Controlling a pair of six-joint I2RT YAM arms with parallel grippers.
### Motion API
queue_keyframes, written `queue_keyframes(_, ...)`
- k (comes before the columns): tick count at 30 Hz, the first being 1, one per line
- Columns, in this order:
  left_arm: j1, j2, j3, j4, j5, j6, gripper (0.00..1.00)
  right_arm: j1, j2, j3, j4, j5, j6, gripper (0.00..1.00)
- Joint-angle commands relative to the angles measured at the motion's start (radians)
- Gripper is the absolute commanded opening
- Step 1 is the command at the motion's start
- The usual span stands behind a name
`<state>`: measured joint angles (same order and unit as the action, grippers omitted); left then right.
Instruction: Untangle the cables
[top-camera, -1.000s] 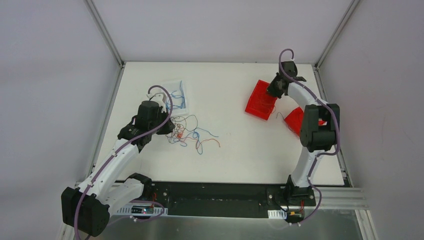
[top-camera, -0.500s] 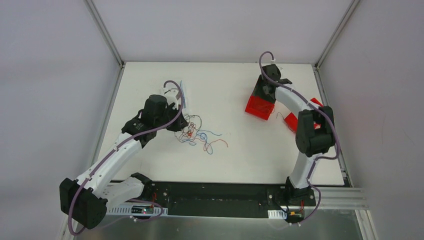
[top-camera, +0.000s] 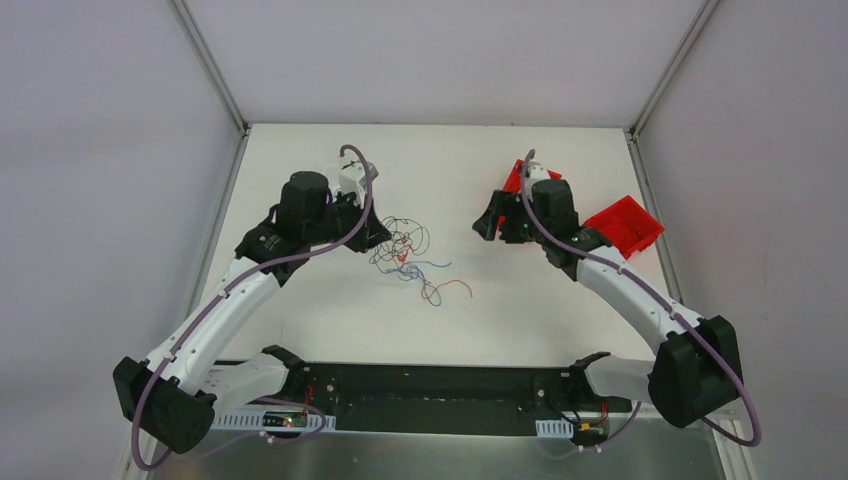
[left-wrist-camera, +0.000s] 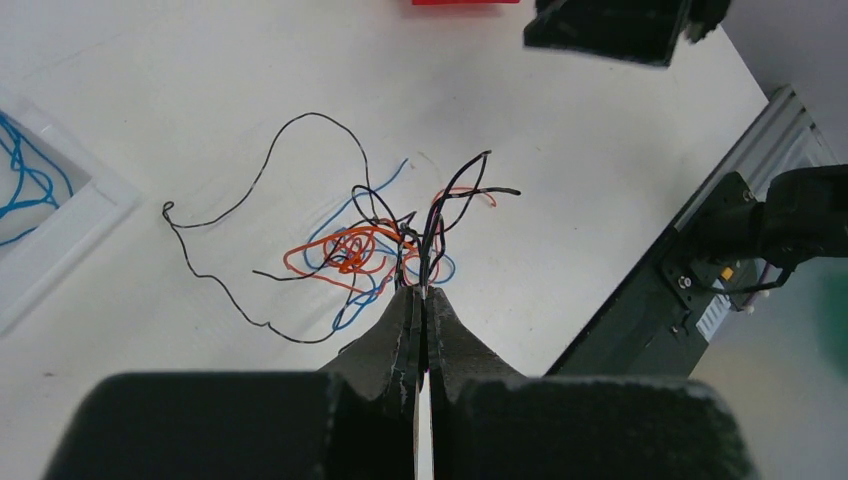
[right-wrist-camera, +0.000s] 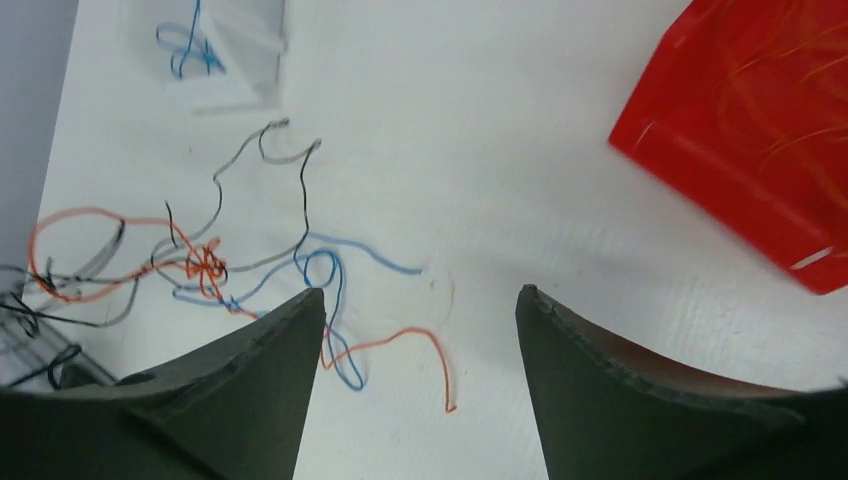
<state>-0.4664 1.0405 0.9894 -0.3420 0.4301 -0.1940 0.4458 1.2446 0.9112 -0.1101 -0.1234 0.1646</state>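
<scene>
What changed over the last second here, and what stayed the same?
The left gripper, shut on black strands of the cables, moved right toward the middle of the table, dragging them along. The right arm swung left from the far right side toward the cables, and the right gripper now stands open and empty. The left grip stayed clamped, and the cables are still tangled.

The white table (top-camera: 450, 330) carries a loose tangle of cables (top-camera: 408, 252) a little left of its middle. The strands are black, blue and orange, and one orange end trails toward the near side. A red bin (top-camera: 625, 225) sits toward the right edge, seemingly tilted rather than flat. A second red bin (top-camera: 514, 178) shows only as a corner, farther back. At the far left lies a clear tray (left-wrist-camera: 95, 215) holding blue wires (left-wrist-camera: 25, 185).
</scene>
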Motion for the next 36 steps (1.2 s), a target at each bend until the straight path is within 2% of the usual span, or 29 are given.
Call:
queue_keyframes(1, -0.013, -0.018, 0.063, 0.026, 0.134, 0.067, 0.0, 0.032, -0.014, -0.105, 0.198, -0.206, 0.032, 0.74)
queue_keyframes(7, -0.012, -0.025, 0.077, 0.037, 0.18, 0.07, 0.0, 0.05, 0.047, -0.184, 0.398, -0.31, 0.207, 0.81)
queue_keyframes(9, -0.012, -0.031, 0.082, 0.043, 0.176, 0.068, 0.0, 0.069, 0.059, -0.207, 0.466, -0.326, 0.225, 0.79)
queue_keyframes(13, -0.012, -0.034, 0.093, 0.05, 0.142, 0.044, 0.0, 0.133, 0.045, -0.267, 0.522, -0.31, 0.16, 0.77)
queue_keyframes(18, -0.012, -0.026, 0.112, 0.052, 0.118, 0.028, 0.0, 0.191, -0.032, -0.392, 0.621, -0.295, 0.12, 0.68)
queue_keyframes(23, -0.012, -0.013, 0.132, 0.051, 0.103, 0.001, 0.0, 0.339, -0.135, -0.433, 0.567, -0.124, 0.051, 0.65)
queue_keyframes(27, -0.013, -0.01, 0.139, 0.05, 0.064, -0.011, 0.0, 0.472, -0.171, -0.445, 0.566, 0.11, 0.069, 0.7)
queue_keyframes(30, -0.012, -0.008, 0.141, 0.051, 0.031, -0.032, 0.0, 0.53, -0.143, -0.44, 0.599, 0.235, 0.128, 0.69)
queue_keyframes(36, -0.012, 0.01, 0.152, 0.052, 0.025, -0.071, 0.0, 0.573, 0.03, -0.347, 0.656, 0.286, 0.192, 0.68)
